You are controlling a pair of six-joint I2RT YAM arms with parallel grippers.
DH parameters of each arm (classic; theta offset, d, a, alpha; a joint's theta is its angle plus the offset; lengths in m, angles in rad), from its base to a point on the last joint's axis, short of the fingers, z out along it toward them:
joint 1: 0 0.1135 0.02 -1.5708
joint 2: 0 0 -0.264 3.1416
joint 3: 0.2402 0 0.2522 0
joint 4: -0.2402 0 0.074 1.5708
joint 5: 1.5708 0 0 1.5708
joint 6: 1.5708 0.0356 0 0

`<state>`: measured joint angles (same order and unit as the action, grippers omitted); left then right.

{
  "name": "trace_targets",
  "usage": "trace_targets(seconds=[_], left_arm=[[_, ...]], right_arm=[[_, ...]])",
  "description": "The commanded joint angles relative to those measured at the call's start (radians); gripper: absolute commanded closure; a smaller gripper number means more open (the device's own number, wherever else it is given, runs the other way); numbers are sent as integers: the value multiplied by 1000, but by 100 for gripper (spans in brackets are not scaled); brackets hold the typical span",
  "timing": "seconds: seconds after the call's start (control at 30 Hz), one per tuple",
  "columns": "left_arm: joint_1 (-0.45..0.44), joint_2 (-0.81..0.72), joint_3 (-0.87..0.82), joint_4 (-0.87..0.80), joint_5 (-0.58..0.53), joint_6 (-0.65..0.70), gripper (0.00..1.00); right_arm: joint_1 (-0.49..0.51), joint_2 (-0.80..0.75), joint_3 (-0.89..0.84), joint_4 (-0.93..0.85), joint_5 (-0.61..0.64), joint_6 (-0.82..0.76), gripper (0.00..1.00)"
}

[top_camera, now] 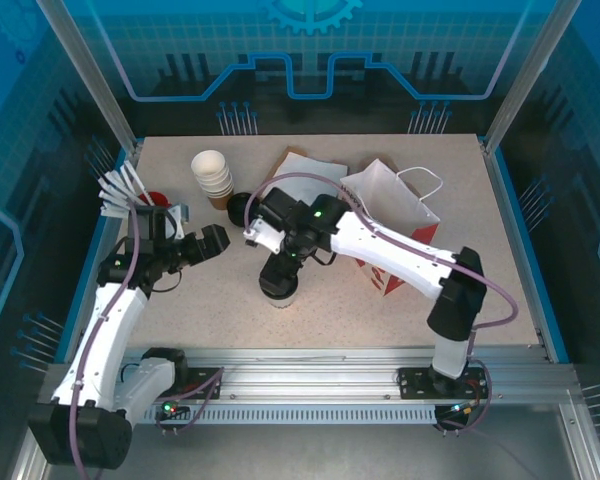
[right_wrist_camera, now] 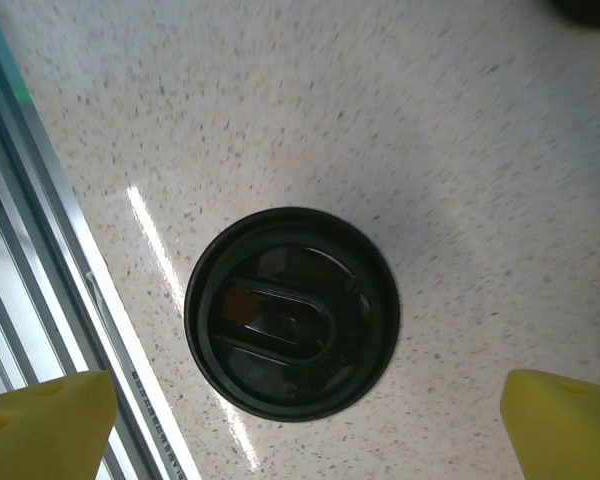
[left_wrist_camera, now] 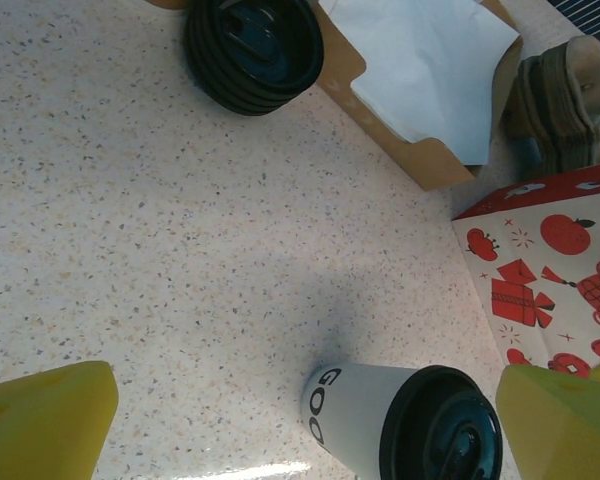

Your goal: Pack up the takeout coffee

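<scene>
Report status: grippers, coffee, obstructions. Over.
Left gripper open, empty. Right gripper open above the takeout coffee, not touching. Coffee upright, lidded. Right arm crosses over the paper bag.

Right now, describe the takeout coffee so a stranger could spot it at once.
On the speckled table, near the front rail and under the right gripper, stands the takeout coffee. It alone pairs cup with black lid: the stacked white cups behind are lidless, the black lids beside them cupless.
</scene>
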<state>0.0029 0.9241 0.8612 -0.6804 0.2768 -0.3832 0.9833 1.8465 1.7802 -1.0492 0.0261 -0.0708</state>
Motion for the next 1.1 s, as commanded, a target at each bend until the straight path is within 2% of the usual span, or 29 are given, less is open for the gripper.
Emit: trace_targets(seconds=[0.0,0.33,1.07], left_arm=[[27,11,-12,-31,4,53,1],[42,18,-35,-12,7,63,1],[42,5,-44,1,40,64,3]], right_arm=[[24,46,44,-65,-1,9,0],[39,139,99,-112,38,6,4],[51,212,172,-176,46,-6,11]])
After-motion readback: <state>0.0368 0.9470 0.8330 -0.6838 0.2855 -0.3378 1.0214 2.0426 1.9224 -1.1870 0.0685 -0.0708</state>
